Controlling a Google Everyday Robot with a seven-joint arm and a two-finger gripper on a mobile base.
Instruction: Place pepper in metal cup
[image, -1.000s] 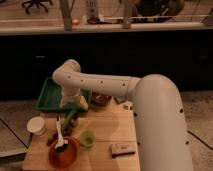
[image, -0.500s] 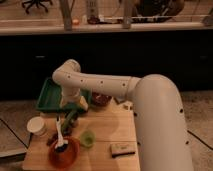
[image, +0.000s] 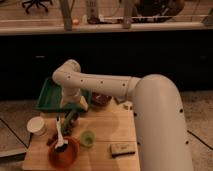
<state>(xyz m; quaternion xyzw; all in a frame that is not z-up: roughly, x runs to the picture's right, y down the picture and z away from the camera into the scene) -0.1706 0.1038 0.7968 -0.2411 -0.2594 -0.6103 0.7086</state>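
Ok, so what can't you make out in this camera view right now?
Camera view:
- Gripper, low over the table's left side: whether it carries the pepper is lost in dark blur.
- Metal cup: none I can identify; the dark vessel behind is partly hidden by the arm.
- Table: right side covered by the arm's big link, front cut by the bottom edge.
- Orange bowl: contents too blurred.

Tool (image: 69, 119) tight between tray (image: 47, 98) and bowl (image: 73, 153)
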